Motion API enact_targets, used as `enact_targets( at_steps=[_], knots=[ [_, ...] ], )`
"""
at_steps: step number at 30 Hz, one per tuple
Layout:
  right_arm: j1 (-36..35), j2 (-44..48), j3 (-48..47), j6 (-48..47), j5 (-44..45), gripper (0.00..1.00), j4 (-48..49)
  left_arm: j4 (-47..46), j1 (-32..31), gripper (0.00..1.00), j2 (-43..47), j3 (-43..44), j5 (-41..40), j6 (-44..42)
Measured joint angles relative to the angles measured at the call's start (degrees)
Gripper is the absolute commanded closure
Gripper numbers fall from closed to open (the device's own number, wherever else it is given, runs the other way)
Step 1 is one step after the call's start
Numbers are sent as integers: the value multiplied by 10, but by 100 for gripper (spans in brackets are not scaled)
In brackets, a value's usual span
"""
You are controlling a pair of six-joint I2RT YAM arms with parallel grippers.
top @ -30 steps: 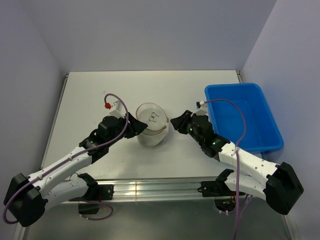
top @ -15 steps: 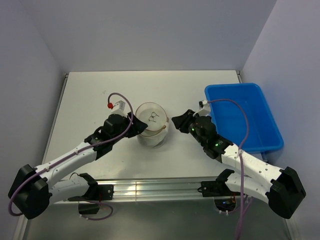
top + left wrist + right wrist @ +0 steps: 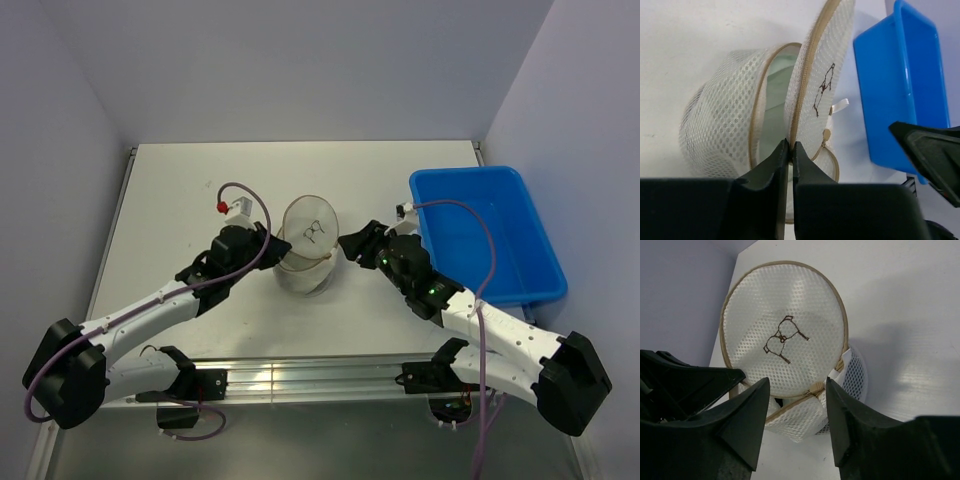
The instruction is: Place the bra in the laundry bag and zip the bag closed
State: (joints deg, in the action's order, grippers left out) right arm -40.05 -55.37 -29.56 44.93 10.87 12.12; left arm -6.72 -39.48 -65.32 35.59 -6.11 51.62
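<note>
The laundry bag (image 3: 303, 278) is a round cream mesh drum at the table's middle. Its round lid (image 3: 310, 230), with a small dark mark, is tilted up and open on the left. My left gripper (image 3: 277, 249) is shut on the lid's tan zip rim (image 3: 799, 112), its fingertips (image 3: 791, 144) pinching the edge. Pale fabric (image 3: 774, 92) shows inside the bag; I cannot tell whether it is the bra. My right gripper (image 3: 351, 245) is open and empty just right of the bag. In the right wrist view the zip pull (image 3: 816, 388) lies between its fingers (image 3: 797, 385).
A blue plastic bin (image 3: 465, 177) stands at the right of the table, close behind my right arm; it also shows in the left wrist view (image 3: 905, 90). A small white ribbon tag (image 3: 841, 104) sticks out at the bag's hinge side.
My left gripper has lifted the lid's left edge, so the lid went from lying nearly flat to tilted up. The right gripper has edged slightly toward the bag.
</note>
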Motion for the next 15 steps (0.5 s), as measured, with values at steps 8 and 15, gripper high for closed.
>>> enact_targets(
  at_steps=[8, 15],
  knots=[
    [-4, -23, 12, 23, -7, 29, 12, -69, 0, 100, 8, -34, 3, 6],
    [-13, -34, 21, 53, -12, 26, 25, -144, 0, 100, 78, -95, 19, 57]
  ],
)
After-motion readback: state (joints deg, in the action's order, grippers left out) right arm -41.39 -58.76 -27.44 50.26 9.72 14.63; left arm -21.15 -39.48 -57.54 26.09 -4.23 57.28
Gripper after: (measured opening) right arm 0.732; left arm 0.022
